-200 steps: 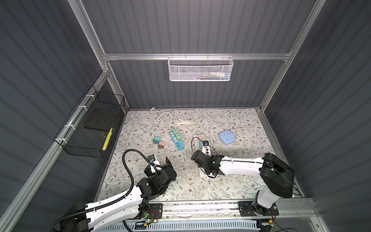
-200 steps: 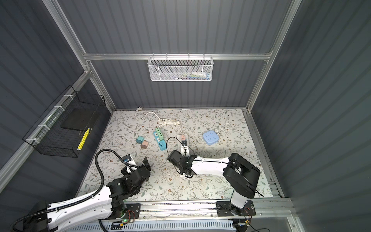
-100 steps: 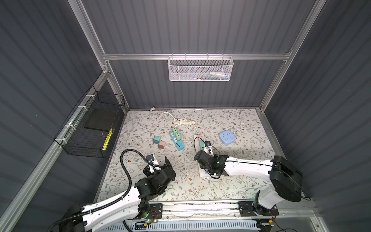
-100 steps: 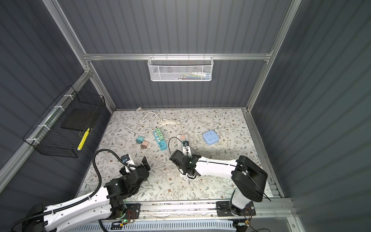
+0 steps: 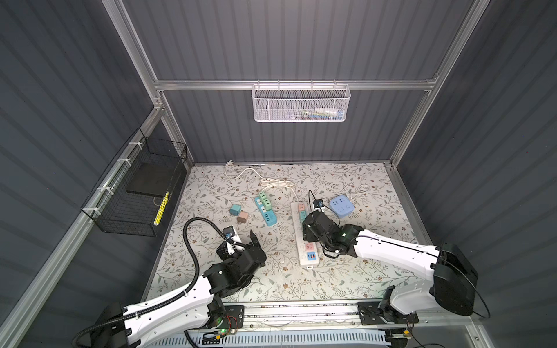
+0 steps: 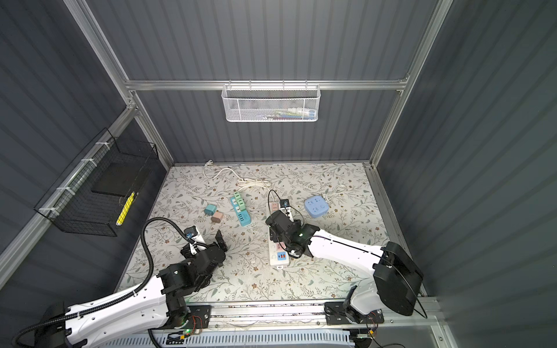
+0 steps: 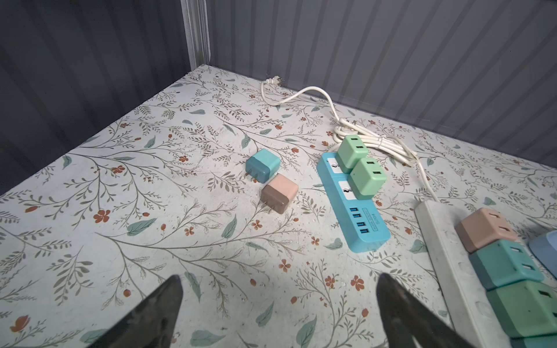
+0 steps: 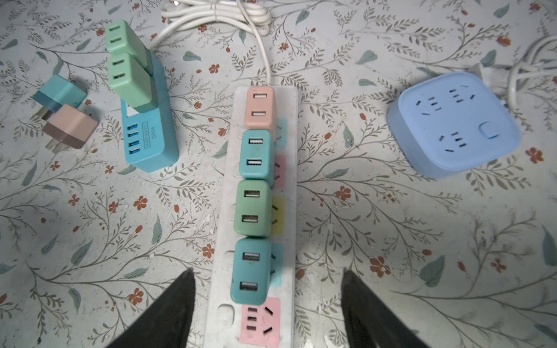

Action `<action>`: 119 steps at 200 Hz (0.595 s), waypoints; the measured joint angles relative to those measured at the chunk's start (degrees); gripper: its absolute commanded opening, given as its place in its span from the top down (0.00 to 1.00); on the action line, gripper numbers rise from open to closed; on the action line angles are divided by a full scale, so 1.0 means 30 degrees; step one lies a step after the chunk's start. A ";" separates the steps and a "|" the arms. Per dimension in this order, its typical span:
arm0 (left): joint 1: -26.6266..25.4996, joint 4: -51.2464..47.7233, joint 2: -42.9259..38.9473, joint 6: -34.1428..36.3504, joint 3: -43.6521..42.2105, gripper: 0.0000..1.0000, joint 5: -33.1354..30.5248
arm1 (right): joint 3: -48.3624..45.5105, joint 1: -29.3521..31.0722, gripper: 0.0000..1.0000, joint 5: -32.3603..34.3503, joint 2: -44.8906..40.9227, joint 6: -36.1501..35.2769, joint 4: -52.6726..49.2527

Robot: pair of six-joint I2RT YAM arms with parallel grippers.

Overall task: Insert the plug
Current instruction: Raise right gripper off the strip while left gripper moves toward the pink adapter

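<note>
The right gripper (image 8: 267, 272) hovers with its fingers spread apart on either side of the teal plug (image 8: 251, 271), clear of it. The plug sits seated in the white power strip (image 8: 224, 238) near mid-desk (image 8: 361, 226), fourth from the cord end, just behind the free pink socket (image 8: 260, 321). The left gripper (image 7: 279, 280) is spread wide and empty, over bare desk toward the front-left corner.

Teal plug (image 8: 251, 271) seated upright in white pwr strip (image 8: 224, 229), 4th in row.
</note>
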 measured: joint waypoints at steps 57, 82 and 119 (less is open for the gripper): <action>0.0007 0.0816 0.0495 0.1209 0.0736 0.00 -0.0168 | -0.1887 -0.0255 0.25 -0.1137 0.0707 0.0525 0.1574; 0.0262 0.1464 0.1122 0.2171 0.1326 0.00 -0.0095 | -0.2215 -0.0335 0.24 -0.1355 0.0321 0.0510 0.1698; 0.4350 0.2062 0.3096 0.3315 0.3490 0.00 0.3315 | -0.2317 -0.0772 0.22 -0.1290 -0.2142 -0.0080 0.1129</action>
